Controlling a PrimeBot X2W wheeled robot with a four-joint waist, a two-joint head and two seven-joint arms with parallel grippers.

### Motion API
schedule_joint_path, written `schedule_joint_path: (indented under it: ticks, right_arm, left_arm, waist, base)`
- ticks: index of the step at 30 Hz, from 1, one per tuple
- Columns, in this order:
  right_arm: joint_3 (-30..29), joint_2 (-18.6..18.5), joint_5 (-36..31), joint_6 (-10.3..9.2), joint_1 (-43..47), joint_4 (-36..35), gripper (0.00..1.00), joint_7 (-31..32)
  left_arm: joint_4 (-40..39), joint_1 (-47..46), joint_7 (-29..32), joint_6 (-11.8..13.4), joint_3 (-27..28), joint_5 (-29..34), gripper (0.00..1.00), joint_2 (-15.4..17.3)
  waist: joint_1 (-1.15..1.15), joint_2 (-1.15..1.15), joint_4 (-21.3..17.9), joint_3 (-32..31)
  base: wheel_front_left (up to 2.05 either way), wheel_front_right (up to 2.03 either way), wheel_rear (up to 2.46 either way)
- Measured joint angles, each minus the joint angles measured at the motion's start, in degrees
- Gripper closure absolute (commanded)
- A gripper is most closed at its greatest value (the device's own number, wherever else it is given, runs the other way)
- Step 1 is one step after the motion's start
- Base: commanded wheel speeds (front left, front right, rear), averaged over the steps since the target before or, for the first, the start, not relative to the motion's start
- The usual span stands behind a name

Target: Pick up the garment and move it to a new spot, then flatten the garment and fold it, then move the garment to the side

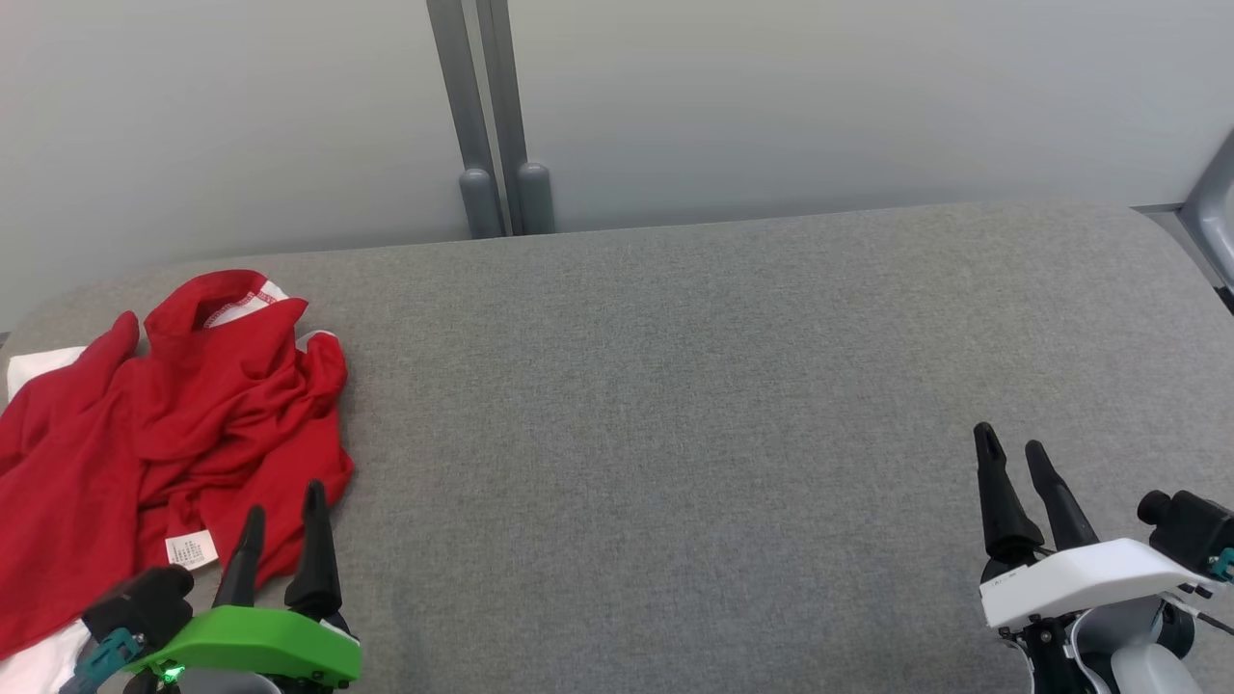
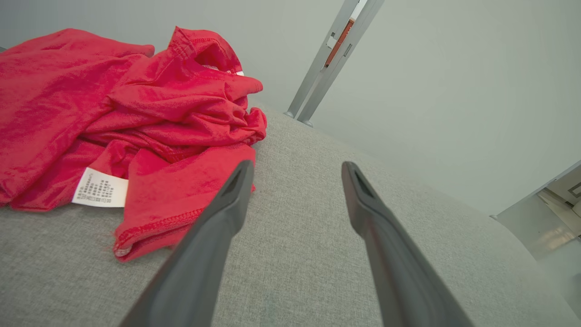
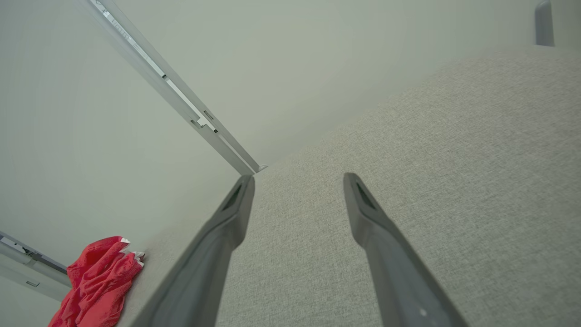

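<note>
A crumpled red garment with white trim and a white care label lies in a heap at the left end of the grey fabric table. In the head view my left gripper, with its green wrist cover, hovers open over the heap's near right edge, nothing between its fingers. Its own camera shows the garment left of the open fingers. Far off at the lower right, my right gripper stands open above bare table. From the right wrist camera the garment appears small in the lower-left corner.
A pale wall runs behind the table, with a grey double post at the table's back edge. A grey frame part stands at the far right. White cloth peeks out from under the garment's left side.
</note>
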Motion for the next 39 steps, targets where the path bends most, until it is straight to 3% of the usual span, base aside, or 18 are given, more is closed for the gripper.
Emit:
schedule_joint_path:
  ticks: [26, 39]
  right_arm:
    - [-0.05, -0.83, -15.58, 0.01, 0.38, -0.32, 0.0, -3.9]
    - [-1.4, -0.92, -21.3, 0.01, 1.26, -0.24, 0.0, -5.56]
  left_arm:
    - [-2.41, 1.3, -3.94, -0.02, -2.07, 15.61, 0.0, 1.72]
    - [-2.36, 2.07, -5.56, -1.21, -2.35, 21.28, 0.0, 1.6]
  waist:
    - [0.0, 0.0, 0.49, 0.01]
    - [0.0, 0.0, 0.63, -0.25]
  base:
    - [0.0, 0.0, 0.0]
    - [0.0, 0.0, 0.0]
